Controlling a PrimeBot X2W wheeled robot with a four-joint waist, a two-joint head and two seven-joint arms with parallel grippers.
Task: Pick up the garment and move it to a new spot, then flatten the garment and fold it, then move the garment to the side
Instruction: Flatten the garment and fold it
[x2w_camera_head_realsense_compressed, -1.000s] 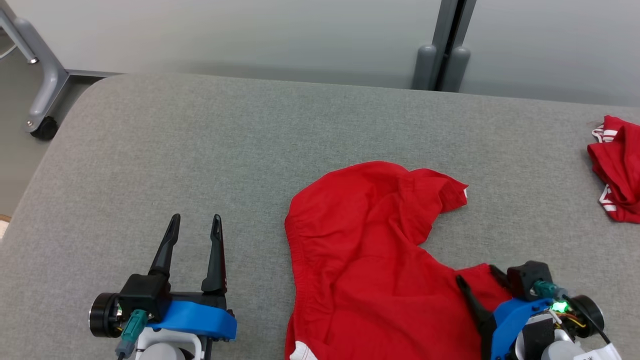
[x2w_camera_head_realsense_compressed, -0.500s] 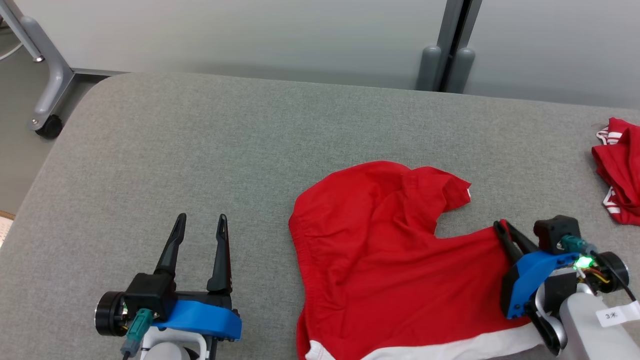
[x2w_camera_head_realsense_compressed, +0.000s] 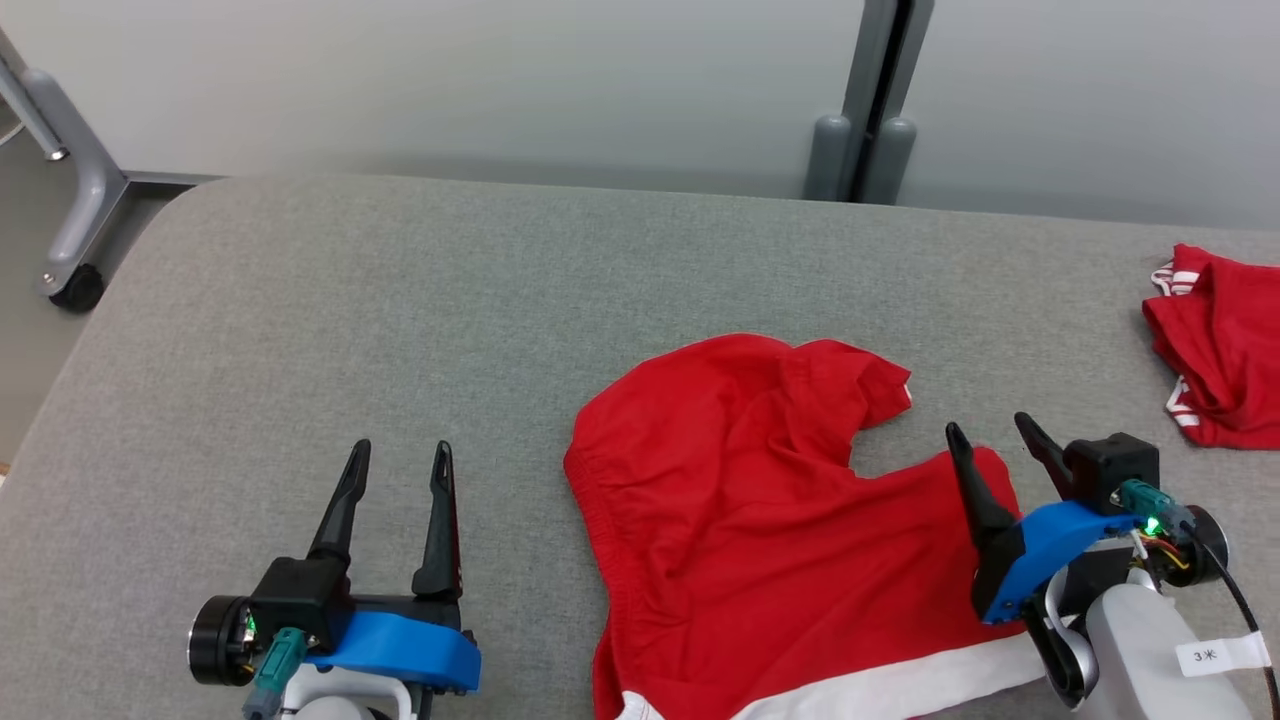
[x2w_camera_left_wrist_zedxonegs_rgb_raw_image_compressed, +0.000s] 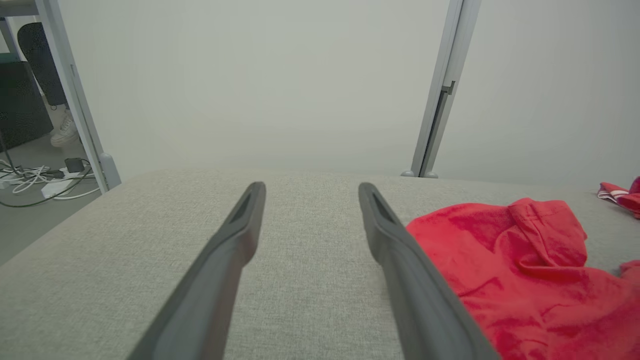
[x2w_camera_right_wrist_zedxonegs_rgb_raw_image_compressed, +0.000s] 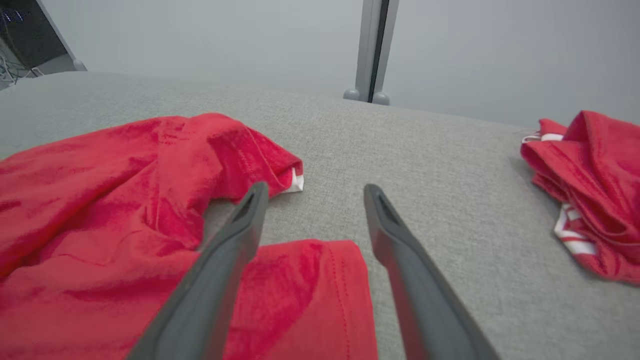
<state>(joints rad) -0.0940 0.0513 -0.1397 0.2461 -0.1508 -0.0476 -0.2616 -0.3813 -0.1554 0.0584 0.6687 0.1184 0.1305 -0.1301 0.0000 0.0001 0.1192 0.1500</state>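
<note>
Garment (x2w_camera_head_realsense_compressed: 760, 540): red shorts, lying on the grey padded bench (x2w_camera_head_realsense_compressed: 400, 300) at its near edge, right of centre. The gathered edge faces the bench's left end and two lobes point toward the right end, so the long axis runs roughly left to right. A white band (x2w_camera_head_realsense_compressed: 900, 680) follows the near side.

Left gripper (x2w_camera_head_realsense_compressed: 401, 446): near the near-left corner, fingers spread, nothing between them, well apart from the cloth.

Right gripper (x2w_camera_head_realsense_compressed: 987, 425): fingers spread over the tip of the nearer lobe, holding nothing. Contact with the cloth cannot be told.

A second red garment (x2w_camera_head_realsense_compressed: 1215, 365) lies bunched at the right end.

The right wrist view shows stitched hems and white trim on the farther lobe. The left wrist view shows floor cables (x2w_camera_left_wrist_zedxonegs_rgb_raw_image_compressed: 35, 175) and a foot (x2w_camera_left_wrist_zedxonegs_rgb_raw_image_compressed: 64, 134) beyond the left end.

Behind the bench are a pale wall (x2w_camera_head_realsense_compressed: 500, 80), a grey post (x2w_camera_head_realsense_compressed: 865, 110) and a wheeled frame leg (x2w_camera_head_realsense_compressed: 75, 200).
</note>
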